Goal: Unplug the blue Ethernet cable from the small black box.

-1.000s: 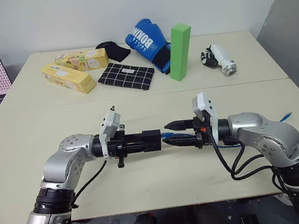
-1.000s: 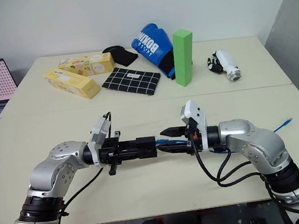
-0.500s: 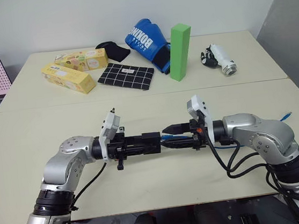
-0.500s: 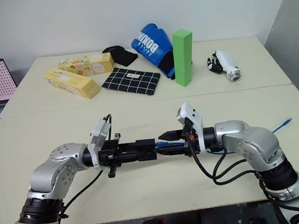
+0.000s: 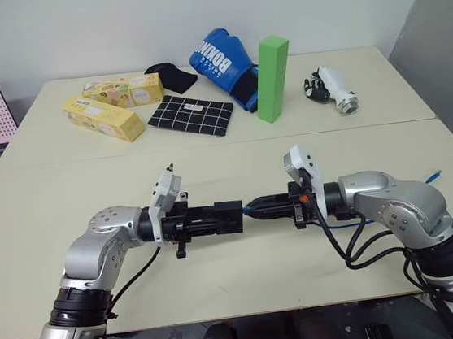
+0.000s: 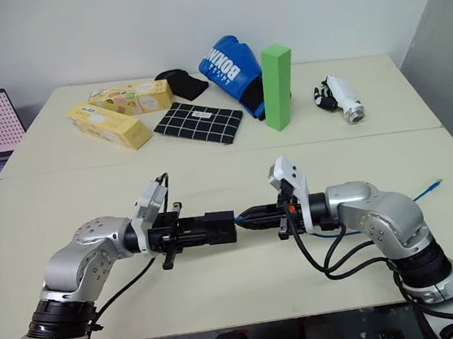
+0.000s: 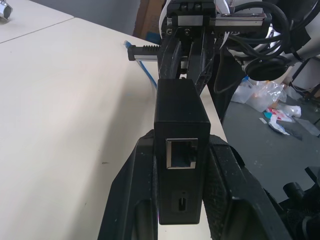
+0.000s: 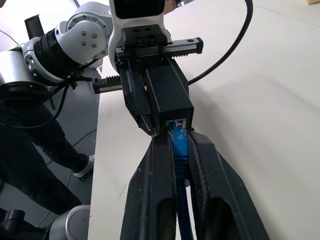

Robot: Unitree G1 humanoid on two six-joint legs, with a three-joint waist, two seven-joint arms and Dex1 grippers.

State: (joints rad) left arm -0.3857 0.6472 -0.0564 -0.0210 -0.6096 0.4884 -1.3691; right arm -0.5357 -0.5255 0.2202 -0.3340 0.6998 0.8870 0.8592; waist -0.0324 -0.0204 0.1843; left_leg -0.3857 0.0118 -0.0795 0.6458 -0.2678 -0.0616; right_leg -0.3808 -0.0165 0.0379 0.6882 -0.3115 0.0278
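Fingers of the right gripper (image 8: 172, 150), spread a second ago, are now pinched on the blue Ethernet cable (image 8: 178, 145) at its plug. The small black box (image 7: 178, 145) is clamped in the left gripper (image 7: 180, 200) as before, plug still seated.

We've got a beige bench (image 5: 51, 206); along its far edge sit yellow boxes (image 5: 106, 118), checked pouch (image 5: 192, 115), boxing glove (image 5: 220, 60), green block (image 5: 272, 77).
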